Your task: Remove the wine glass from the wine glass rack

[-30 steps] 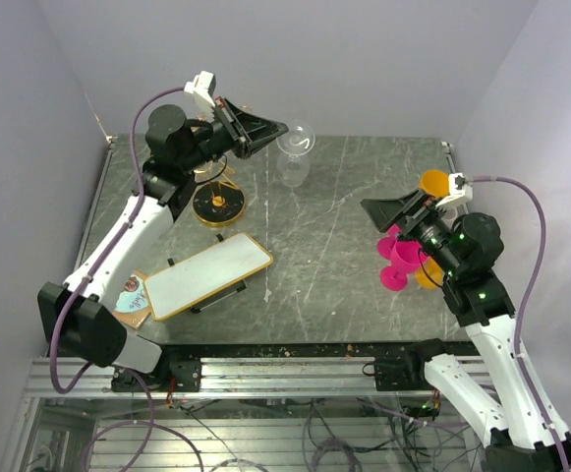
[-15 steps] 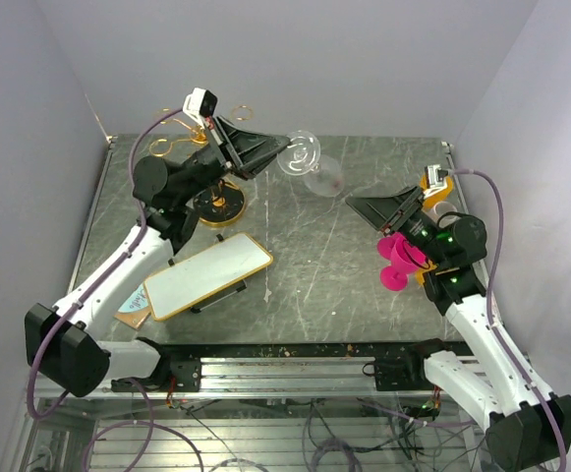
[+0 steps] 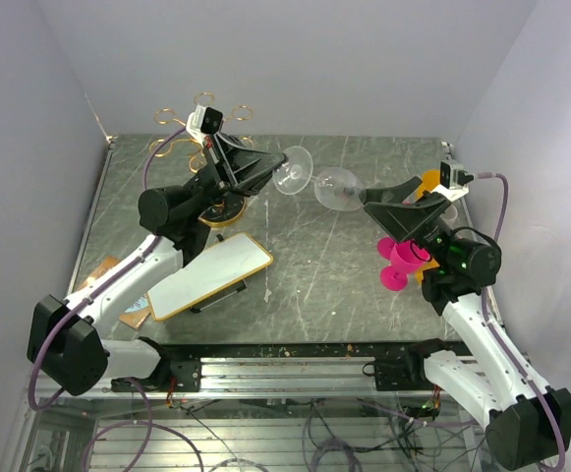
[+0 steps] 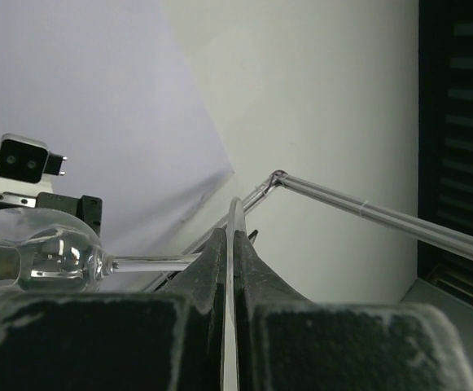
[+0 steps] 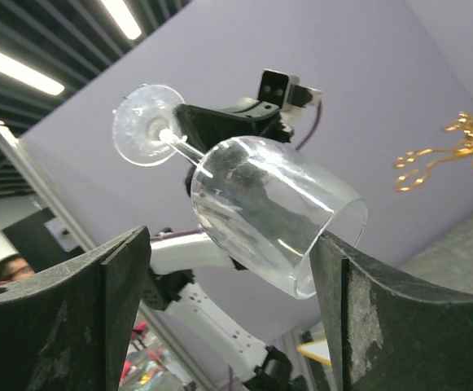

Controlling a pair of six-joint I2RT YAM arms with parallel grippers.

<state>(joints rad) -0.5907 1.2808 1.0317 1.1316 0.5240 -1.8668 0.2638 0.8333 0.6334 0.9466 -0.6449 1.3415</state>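
Wine glass (image 3: 336, 187) is hanging in the air just right of the wine glass rack (image 3: 222, 208), clear of its gold loops. It is lying sideways, foot pointing toward the rack, mouth pointing away. Print on the small card (image 3: 133, 300) front-left of the rack is too small to read. Left gripper (image 3: 279, 164) is pinching the edge of the foot, jaws fully closed on it. Right gripper (image 3: 369, 204) is standing wide, fingers straddling the bowl. One pad (image 5: 334, 269) is sitting right at the rim, contact unclear, and the other side is showing a gap. Dark grey marbled table (image 3: 314, 265) is carrying the rack. White gold-rimmed tray (image 3: 209, 275) is lying just in front of the rack, pink cups (image 3: 400, 261) well to its right. Pale lilac walls (image 3: 364, 69) are enclosing the table.
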